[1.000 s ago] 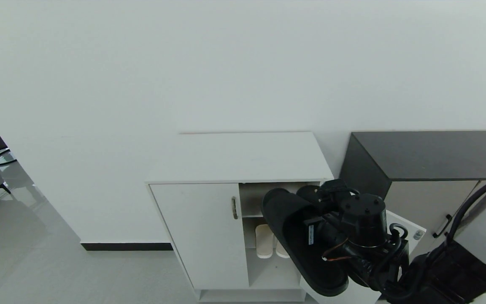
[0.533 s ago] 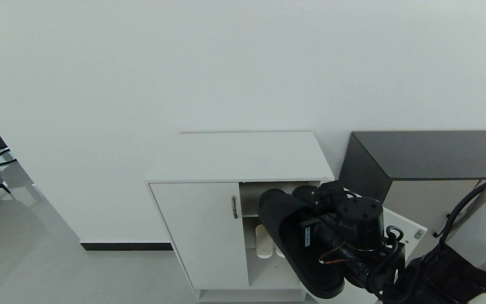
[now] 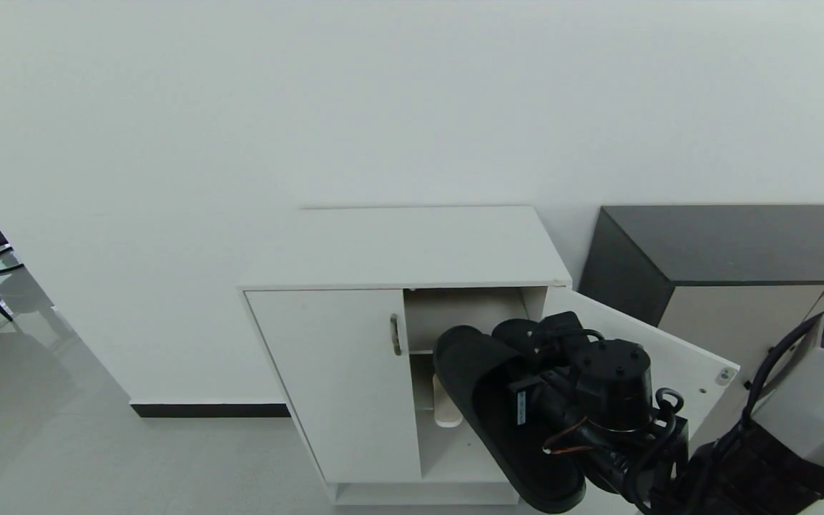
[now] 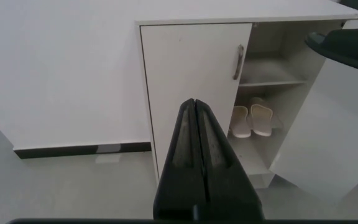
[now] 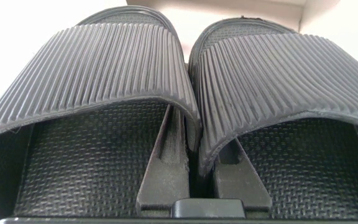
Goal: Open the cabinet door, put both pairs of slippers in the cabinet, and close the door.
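Currently the cabinet (image 3: 412, 247) has its right door (image 3: 669, 357) open, with white slippers (image 4: 252, 119) inside below its shelf (image 4: 271, 81). At the opening, the right end effector (image 5: 197, 155) grips black slippers (image 3: 498, 408); the left end effector (image 4: 195, 134) is closed, empty.

Head camera looks forward and down on the white cabinet (image 3: 412, 247) by the wall (image 3: 383, 107). Left wrist camera faces that cabinet's open compartment from lower down. Right wrist camera sits tight against the black slippers (image 5: 104, 68).
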Motion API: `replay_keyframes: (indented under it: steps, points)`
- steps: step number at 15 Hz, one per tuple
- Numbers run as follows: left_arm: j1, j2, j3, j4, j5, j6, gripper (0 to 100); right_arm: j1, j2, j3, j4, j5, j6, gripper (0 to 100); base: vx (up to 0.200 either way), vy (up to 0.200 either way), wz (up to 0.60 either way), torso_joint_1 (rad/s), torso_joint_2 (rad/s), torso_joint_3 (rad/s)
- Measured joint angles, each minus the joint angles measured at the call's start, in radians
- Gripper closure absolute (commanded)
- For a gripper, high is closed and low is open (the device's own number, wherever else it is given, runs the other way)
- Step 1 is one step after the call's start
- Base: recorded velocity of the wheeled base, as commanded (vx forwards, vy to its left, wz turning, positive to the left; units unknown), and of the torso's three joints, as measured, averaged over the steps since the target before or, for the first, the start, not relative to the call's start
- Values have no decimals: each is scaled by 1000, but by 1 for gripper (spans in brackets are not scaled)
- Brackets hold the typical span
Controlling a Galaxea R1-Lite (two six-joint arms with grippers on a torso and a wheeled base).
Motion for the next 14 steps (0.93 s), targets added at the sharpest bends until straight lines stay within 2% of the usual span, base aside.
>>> replay_keyframes:
  steps: [14]
  points:
    - [0, 0, 0, 0, 0, -2, 100, 16, 4, 9, 0, 1, 0, 100, 0, 0, 0, -258, 527, 264]
